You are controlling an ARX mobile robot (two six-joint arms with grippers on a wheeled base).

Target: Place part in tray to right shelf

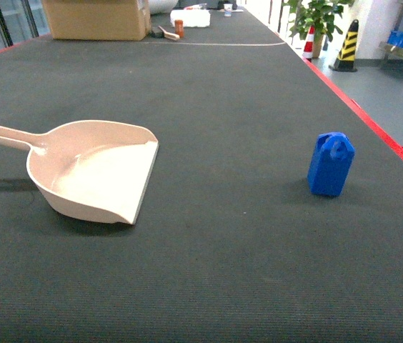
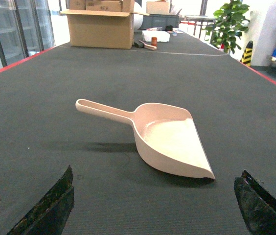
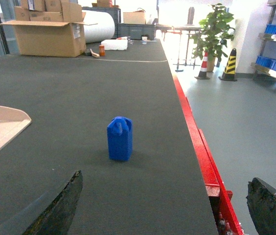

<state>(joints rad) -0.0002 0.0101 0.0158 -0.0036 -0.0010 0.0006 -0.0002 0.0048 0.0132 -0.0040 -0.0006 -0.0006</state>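
Observation:
The blue part [image 1: 330, 164] stands upright on the dark mat at the right of the table, alone. The beige tray [image 1: 94, 171] lies at the left, handle pointing left, flat lip facing the part, nothing in it. Neither gripper shows in the head view. My left gripper [image 2: 157, 210] is open, its dark fingertips [image 2: 55, 205] wide apart just short of the tray [image 2: 170, 142]. My right gripper [image 3: 165, 210] is open too, with the part [image 3: 120, 138] ahead and left of centre, untouched. The right shelf [image 3: 275, 68] with blue crates stands far off across the floor.
The table's red edge [image 1: 387, 139] runs close to the part's right, with grey floor beyond. A cardboard box [image 1: 96, 18] and small items sit at the far end. A potted plant [image 1: 316, 18] and striped cones [image 1: 346, 46] stand on the floor.

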